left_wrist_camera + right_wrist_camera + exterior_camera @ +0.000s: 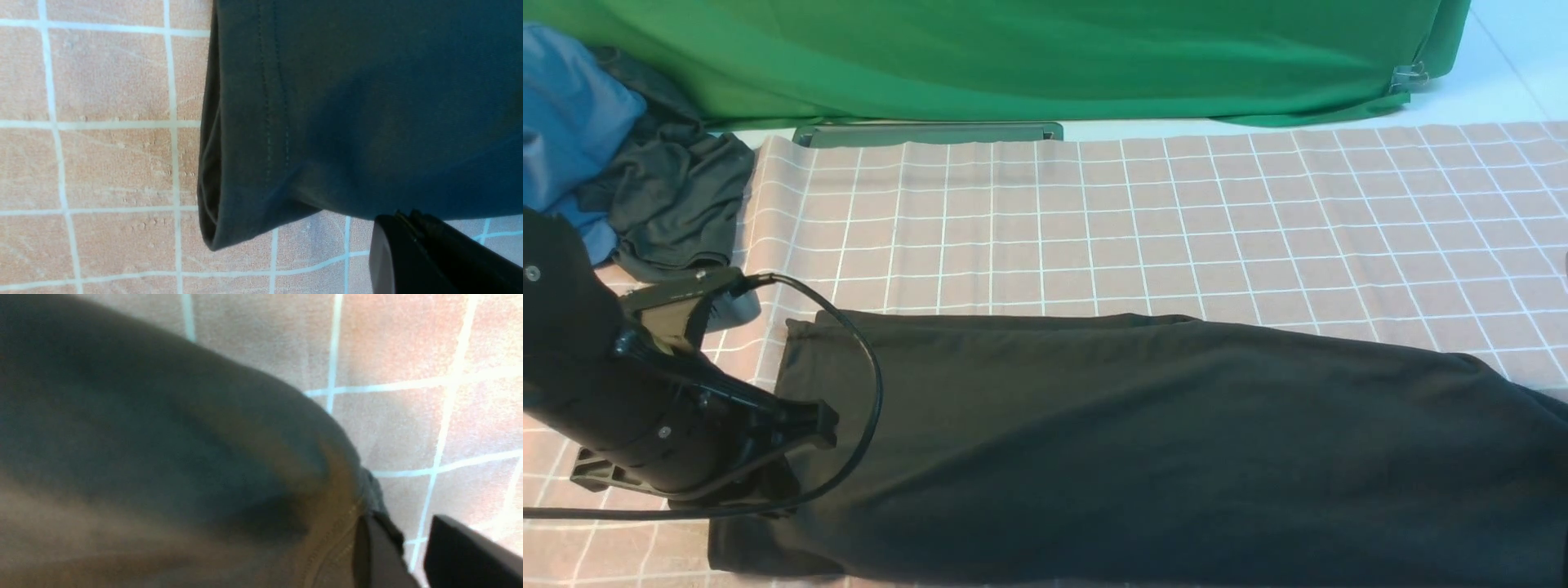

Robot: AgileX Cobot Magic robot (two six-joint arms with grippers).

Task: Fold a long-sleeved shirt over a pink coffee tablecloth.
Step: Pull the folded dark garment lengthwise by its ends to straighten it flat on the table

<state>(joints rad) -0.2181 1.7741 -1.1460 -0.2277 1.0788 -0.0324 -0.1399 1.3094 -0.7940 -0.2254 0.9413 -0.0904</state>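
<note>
The black long-sleeved shirt (1135, 441) lies folded in a long band across the near part of the pink coffee tablecloth (1176, 220). My left gripper (821, 425) sits at the shirt's left end. In the left wrist view the left gripper (404, 218) is shut, and its tips hover empty above the near edge of the shirt (367, 102). In the right wrist view my right gripper (402, 526) stands open. Tablecloth (408, 428) shows in the gap, and the shirt (163, 437) rests against one finger (376, 555). The right arm is out of the front view.
A green cloth (1013, 57) hangs along the back. A blue garment (564, 122) and a dark grey garment (678, 196) are heaped at the far left. A grey bar (927, 133) lies at the tablecloth's far edge. A cable (874, 384) loops over the shirt.
</note>
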